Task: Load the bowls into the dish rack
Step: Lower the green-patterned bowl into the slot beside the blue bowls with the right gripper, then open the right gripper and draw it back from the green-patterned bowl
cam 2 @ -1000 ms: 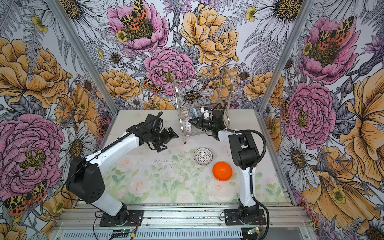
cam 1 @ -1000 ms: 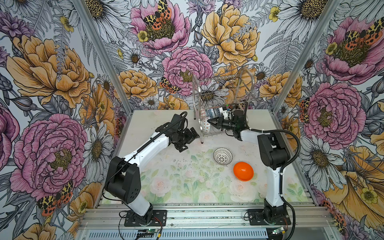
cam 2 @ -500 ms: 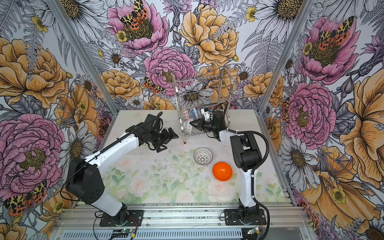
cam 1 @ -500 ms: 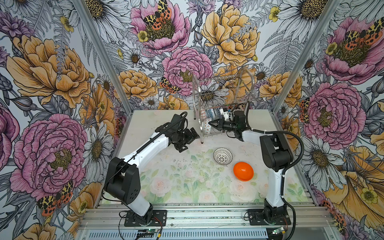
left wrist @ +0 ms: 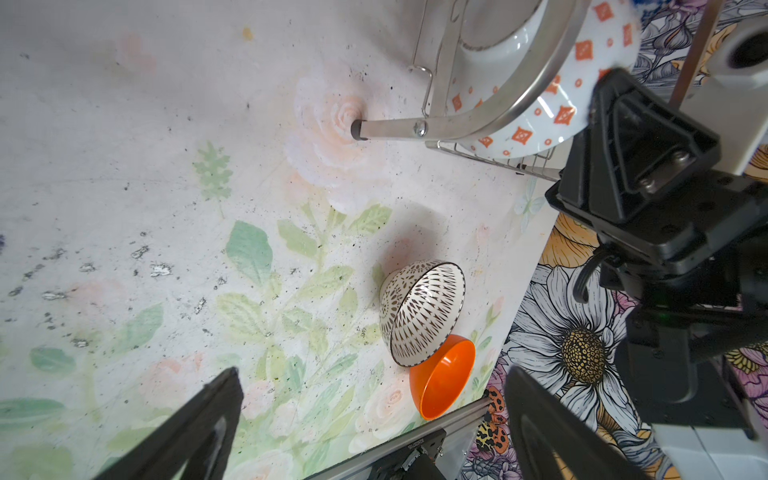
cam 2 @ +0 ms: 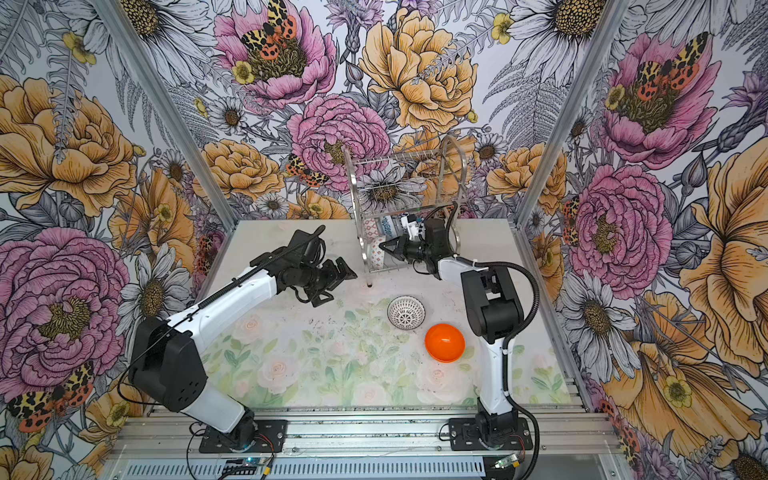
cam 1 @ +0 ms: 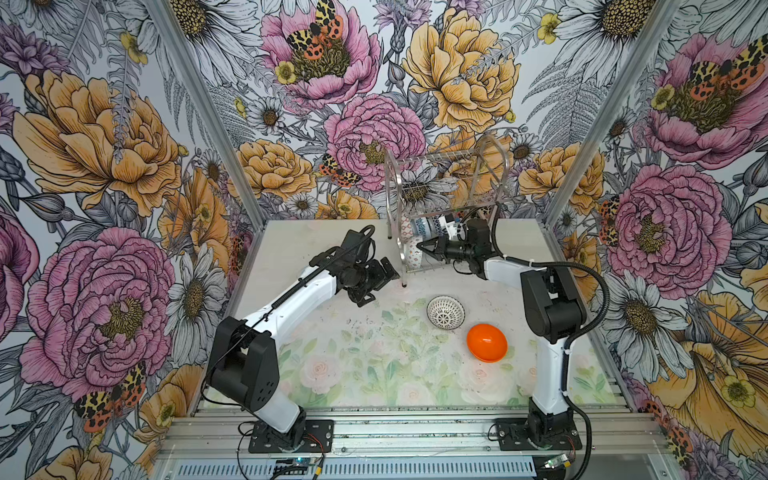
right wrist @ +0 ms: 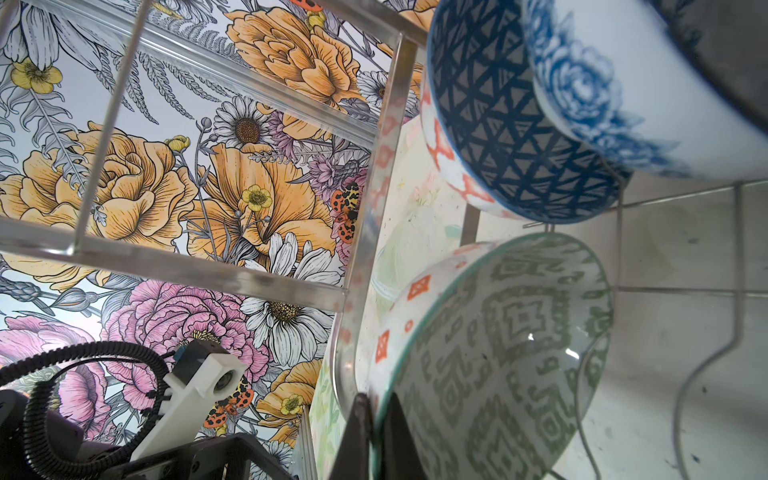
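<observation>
As the right end effector (cam 1: 424,250), clamped on the rim of the grey-green bowl (right wrist: 498,353), holds it on edge low in the dish rack (left wrist: 395,126), release appears next, while the left end effector (cam 1: 380,286) hangs wide open, empty, above the counter (cam 1: 332,361) where the lattice bowl (cam 1: 445,312) and orange bowl (cam 1: 486,343) wait.

light: bright, even | shadows: soft | glare: grey-green bowl (right wrist: 490,357) | wrist views: close parts blurred

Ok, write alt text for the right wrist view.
The right claw is shut on the rim of the grey-green bowl, which stands on edge inside the steel dish rack. Two blue bowls sit racked nearby, with floral wallpaper beyond.
</observation>
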